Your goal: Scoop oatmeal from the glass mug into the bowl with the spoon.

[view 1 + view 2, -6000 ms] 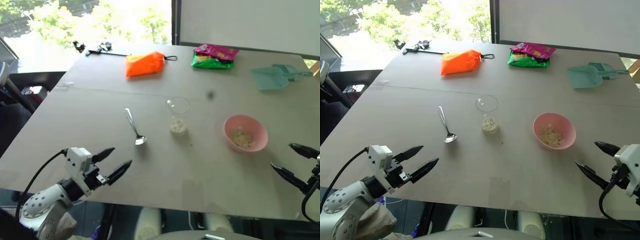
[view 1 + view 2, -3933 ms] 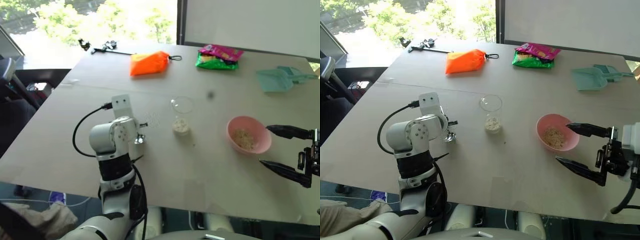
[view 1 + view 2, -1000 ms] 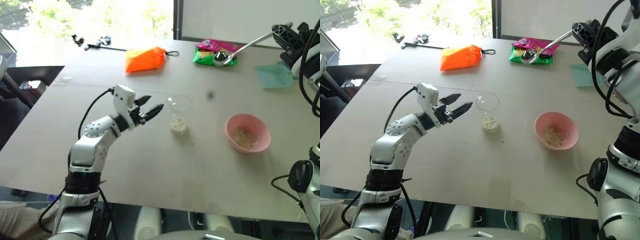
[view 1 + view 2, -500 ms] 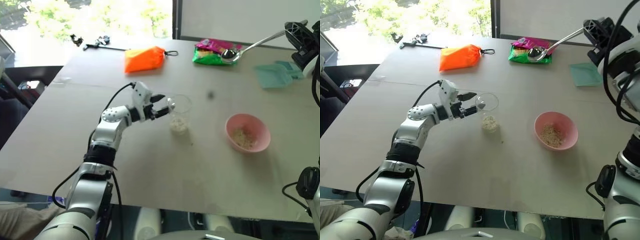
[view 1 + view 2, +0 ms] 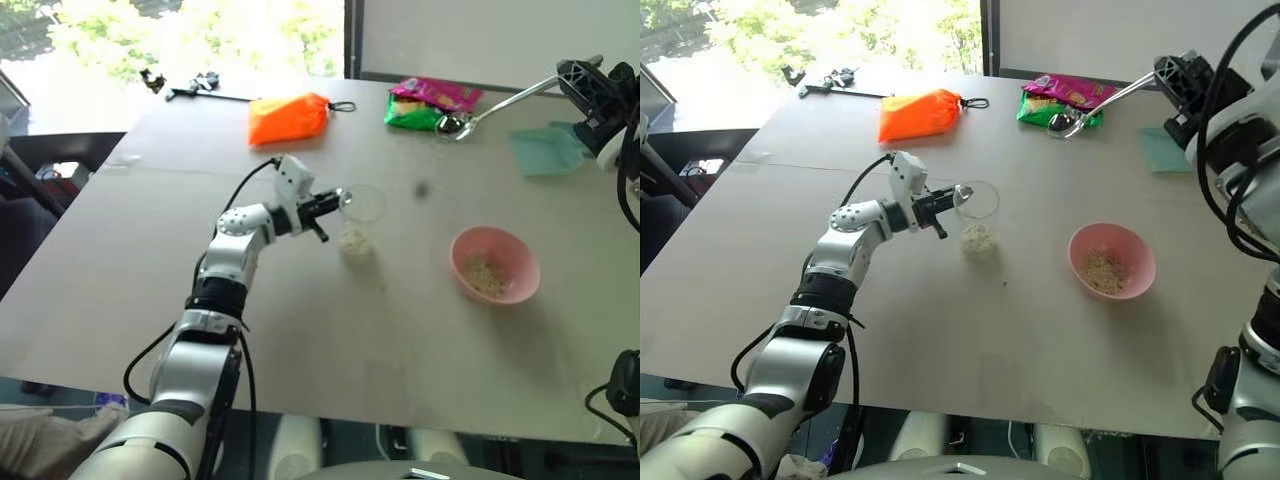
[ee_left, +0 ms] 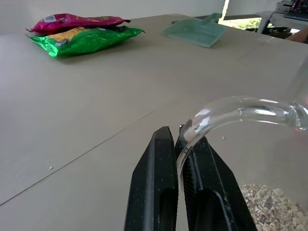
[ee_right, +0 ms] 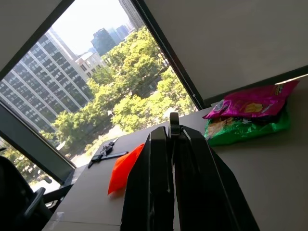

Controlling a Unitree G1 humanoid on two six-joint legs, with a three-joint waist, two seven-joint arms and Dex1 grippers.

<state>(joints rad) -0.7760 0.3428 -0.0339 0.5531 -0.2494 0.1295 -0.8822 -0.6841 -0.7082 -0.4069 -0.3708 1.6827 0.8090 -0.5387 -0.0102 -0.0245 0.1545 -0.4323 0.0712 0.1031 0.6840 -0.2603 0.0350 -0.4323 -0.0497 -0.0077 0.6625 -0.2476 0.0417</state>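
Left wrist view: left gripper [image 6: 179, 137] pinched tight on glass mug [image 5: 358, 212] handle mid-table w/ oatmeal [image 5: 354, 241] inside, right gripper [image 5: 1171, 77] clamped on spoon [image 5: 497, 102] up high, bowl [image 5: 494, 265] nearby; could tip mug if spoon bumps rim.

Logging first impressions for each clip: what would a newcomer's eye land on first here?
Probably the left gripper at mid-table, shut on the handle of the glass mug that holds oatmeal. Next, the right gripper raised over the table's far right, holding the spoon out in the air, nearer than the snack bags. The pink bowl sits to the mug's right, some oats already inside.
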